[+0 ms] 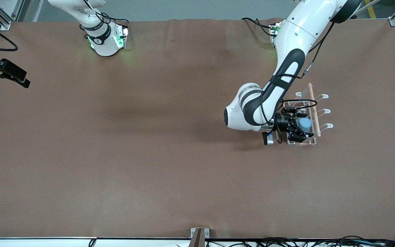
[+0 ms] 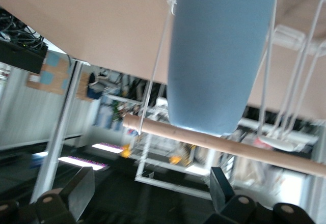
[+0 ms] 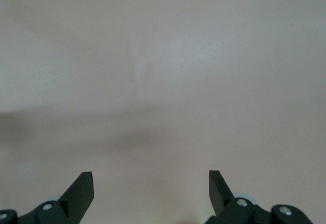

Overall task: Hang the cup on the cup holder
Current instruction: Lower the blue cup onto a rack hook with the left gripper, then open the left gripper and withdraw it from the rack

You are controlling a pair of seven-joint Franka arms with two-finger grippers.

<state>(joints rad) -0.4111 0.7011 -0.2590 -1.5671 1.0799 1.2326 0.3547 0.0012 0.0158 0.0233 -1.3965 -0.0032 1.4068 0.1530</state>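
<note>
The light-blue cup (image 1: 305,123) sits upturned over a prong of the white wire cup holder (image 1: 322,111), beside its wooden dowel handle (image 1: 313,103), at the left arm's end of the table. In the left wrist view the cup (image 2: 219,56) hangs between the wire loops, with the dowel (image 2: 193,138) crossing just under it. My left gripper (image 1: 300,127) is open; its fingertips (image 2: 84,186) stand wide apart just short of the cup and do not touch it. My right gripper (image 1: 24,82) waits open and empty over bare table at the right arm's end (image 3: 151,183).
The brown table cover (image 1: 149,137) stretches between the two arms. The left arm's elbow (image 1: 242,113) hangs over the table beside the rack. The other prongs (image 1: 324,97) of the rack hold nothing.
</note>
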